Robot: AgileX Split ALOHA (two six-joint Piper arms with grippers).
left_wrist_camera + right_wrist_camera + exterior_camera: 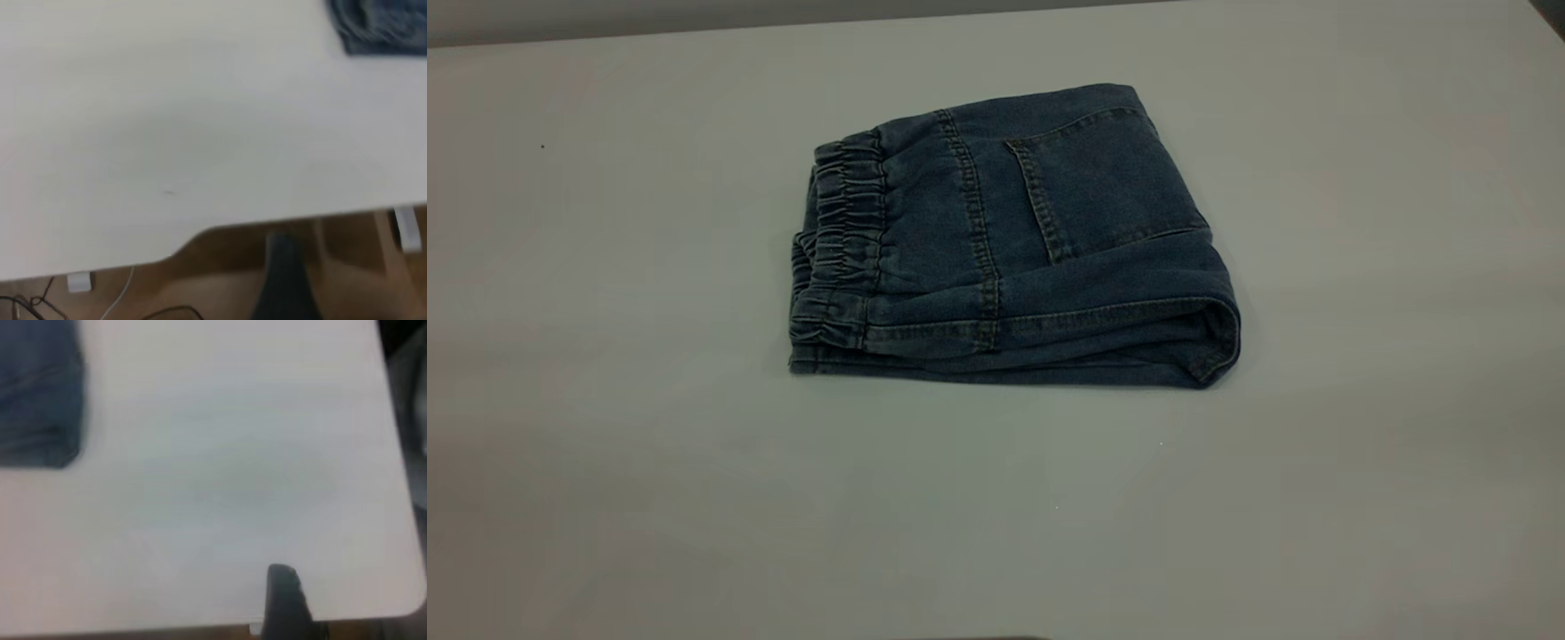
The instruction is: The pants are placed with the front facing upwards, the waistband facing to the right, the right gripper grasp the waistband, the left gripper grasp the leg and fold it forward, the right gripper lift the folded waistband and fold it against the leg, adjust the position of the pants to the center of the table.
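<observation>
The blue denim pants (1032, 240) lie folded into a compact bundle near the middle of the white table (605, 444). Their ruched waistband (840, 240) faces left in the exterior view, and a back pocket shows on top. Neither arm appears in the exterior view. In the left wrist view my left gripper (283, 277) is a dark shape off the table's edge, over the floor, with a corner of the pants (383, 27) far away. In the right wrist view my right gripper (283, 600) hangs at the table's edge, well away from the pants (37, 393). Nothing is held.
The table edge (233, 227) has white brackets (79, 281) under it, and cables (40, 303) lie on the floor below. A rounded table corner (407, 607) is close to the right gripper. Bare tabletop surrounds the pants on all sides.
</observation>
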